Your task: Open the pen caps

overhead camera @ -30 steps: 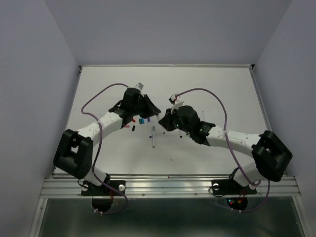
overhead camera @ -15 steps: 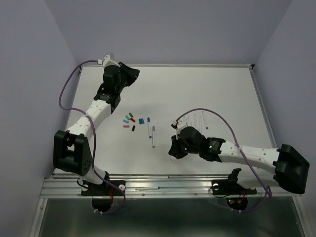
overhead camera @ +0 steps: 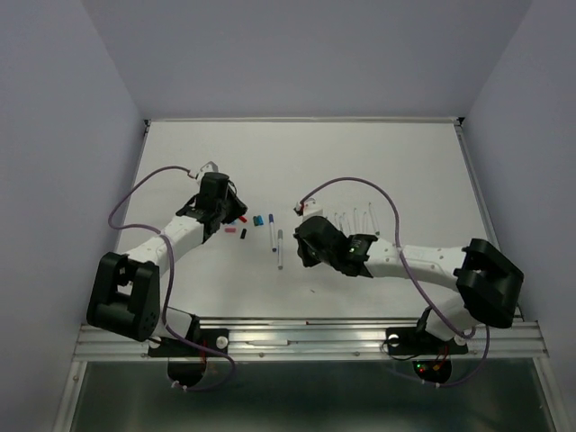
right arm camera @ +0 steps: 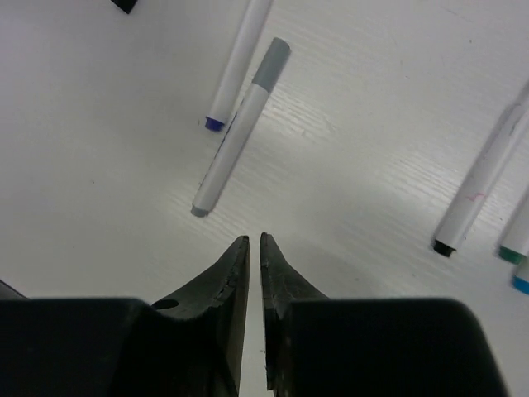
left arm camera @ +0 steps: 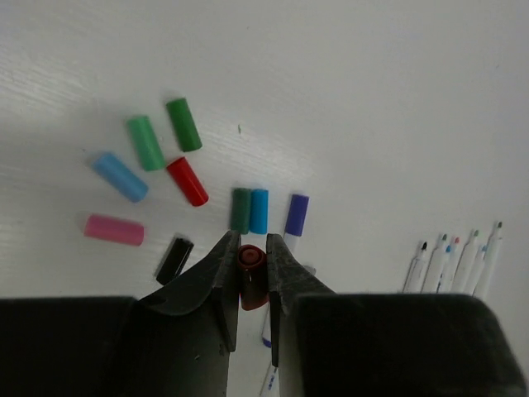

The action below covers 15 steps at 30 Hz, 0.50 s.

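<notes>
A dark red plastic cap (left arm camera: 250, 277) is pinched between the fingers of the left gripper (left arm camera: 250, 245), which is closed tight around it above the white table (overhead camera: 405, 162), left of the table's middle. Just beyond the fingertips lies a scatter of loose plastic caps: two green caps (left arm camera: 146, 142) (left arm camera: 183, 124), a blue cap (left arm camera: 121, 176), a red cap (left arm camera: 188, 181), a pink cap (left arm camera: 114, 230), a black cap (left arm camera: 174, 259), and a dark green cap (left arm camera: 240, 210) touching a teal cap (left arm camera: 259, 210) side by side. Beside those two is a purple-capped white pen (left arm camera: 296, 215), its cap on. Next to it a grey-capped white pen (right arm camera: 240, 128) lies flat near the table's middle. A row of uncapped white pens (left arm camera: 455, 260) rests towards the right edge, tips bare. The right gripper (right arm camera: 253, 241) hangs over the table near the grey-capped pen, its jaws drawn nearly together with only a thin slit and nothing in them.
</notes>
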Available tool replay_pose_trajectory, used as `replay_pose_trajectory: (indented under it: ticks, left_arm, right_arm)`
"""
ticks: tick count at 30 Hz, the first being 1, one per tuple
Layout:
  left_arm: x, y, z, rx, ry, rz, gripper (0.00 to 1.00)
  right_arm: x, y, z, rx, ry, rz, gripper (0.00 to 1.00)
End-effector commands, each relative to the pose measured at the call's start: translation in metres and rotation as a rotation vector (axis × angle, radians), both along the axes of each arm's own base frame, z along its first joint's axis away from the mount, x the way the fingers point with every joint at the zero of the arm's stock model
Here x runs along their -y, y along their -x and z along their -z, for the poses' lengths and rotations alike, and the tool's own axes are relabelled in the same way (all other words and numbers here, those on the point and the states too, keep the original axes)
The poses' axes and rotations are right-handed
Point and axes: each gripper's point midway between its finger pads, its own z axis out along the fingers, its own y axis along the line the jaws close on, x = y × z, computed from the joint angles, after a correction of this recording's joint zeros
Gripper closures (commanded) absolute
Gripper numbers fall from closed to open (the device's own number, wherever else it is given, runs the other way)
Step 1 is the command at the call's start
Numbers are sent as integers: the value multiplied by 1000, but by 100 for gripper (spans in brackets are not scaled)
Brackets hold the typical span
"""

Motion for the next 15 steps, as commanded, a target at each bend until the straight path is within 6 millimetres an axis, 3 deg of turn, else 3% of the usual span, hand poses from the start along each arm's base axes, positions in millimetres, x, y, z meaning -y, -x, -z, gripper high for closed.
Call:
replay_pose_trajectory:
  ticks: [1, 3, 5, 9, 12, 15]
  left_arm:
    - [-1, 15, 14, -45, -65, -2, 78]
    - [-1, 19, 23, -67, -86, -9, 74]
    - [-3, 22, 32, -92, -96, -15, 71]
    - [-1, 22, 45, -125, -110, -19, 71]
    - [-1, 24, 54, -151, -119, -15, 71]
    - [2, 25, 63, -175, -124, -5, 67]
  right_arm:
    - [-29, -24, 0, 22, -7, 39, 82]
    - [-40, -35, -4, 37, -16, 58, 77]
    - [-45, -42, 10, 34, 19, 73, 64]
    - [-64, -49, 11, 27, 7, 58, 56]
    - [-66, -53, 16, 25, 14, 75, 52]
    - [-64, -58, 21, 38, 36, 96, 38]
